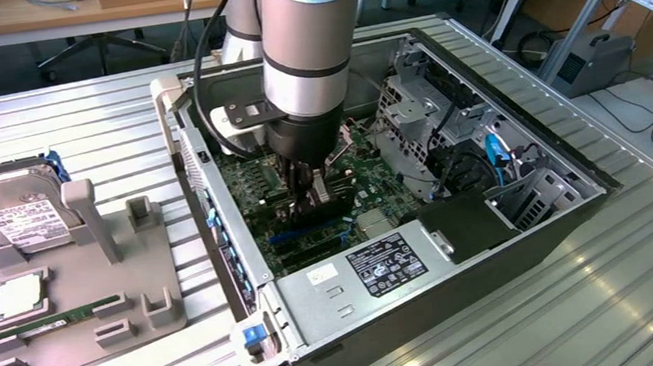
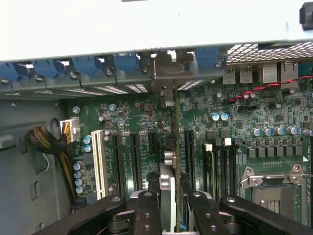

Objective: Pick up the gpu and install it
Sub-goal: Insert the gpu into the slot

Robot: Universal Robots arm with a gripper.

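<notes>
My gripper (image 1: 309,200) reaches down into the open computer case (image 1: 506,70), over the green motherboard (image 1: 355,167). It is shut on the gpu (image 1: 315,212), a dark card held on edge. In the wrist view the gpu (image 2: 167,183) runs edge-on between the two black fingers (image 2: 146,210) of the gripper (image 2: 171,215). Its silvery end bracket (image 2: 166,81) meets the rear wall of the case among the blue slot clips (image 2: 127,63). The card stands in line with the long black expansion slots (image 2: 134,156). I cannot tell how deep it sits in a slot.
A grey parts holder (image 1: 137,324) on the exterior view's left carries a silver hard drive (image 1: 16,210), a processor chip (image 1: 17,299) and a green memory stick (image 1: 72,316). Inside the case are the power supply (image 1: 370,272), a drive cage (image 1: 421,108) and the open processor socket (image 2: 274,193).
</notes>
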